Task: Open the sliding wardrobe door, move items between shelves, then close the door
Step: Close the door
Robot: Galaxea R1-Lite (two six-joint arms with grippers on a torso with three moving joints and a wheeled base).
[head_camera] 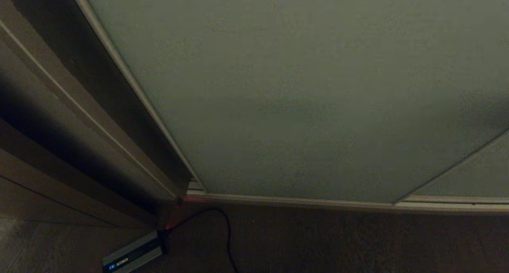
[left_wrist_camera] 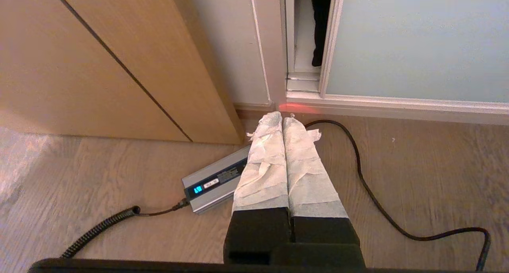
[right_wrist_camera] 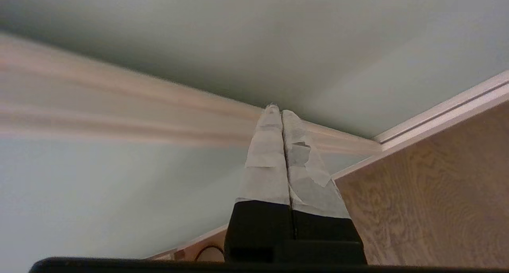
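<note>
The sliding wardrobe door [head_camera: 302,94] is almost shut. The left hand [left_wrist_camera: 282,119] is clenched empty above the floor [left_wrist_camera: 417,173]; the right hand [right_wrist_camera: 280,110], clenched empty, is pointed at the door.

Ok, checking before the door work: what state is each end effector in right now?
Left end effector: closed, holding nothing, above the floor.
Right end effector: closed, holding nothing, near the sliding wardrobe door.
</note>
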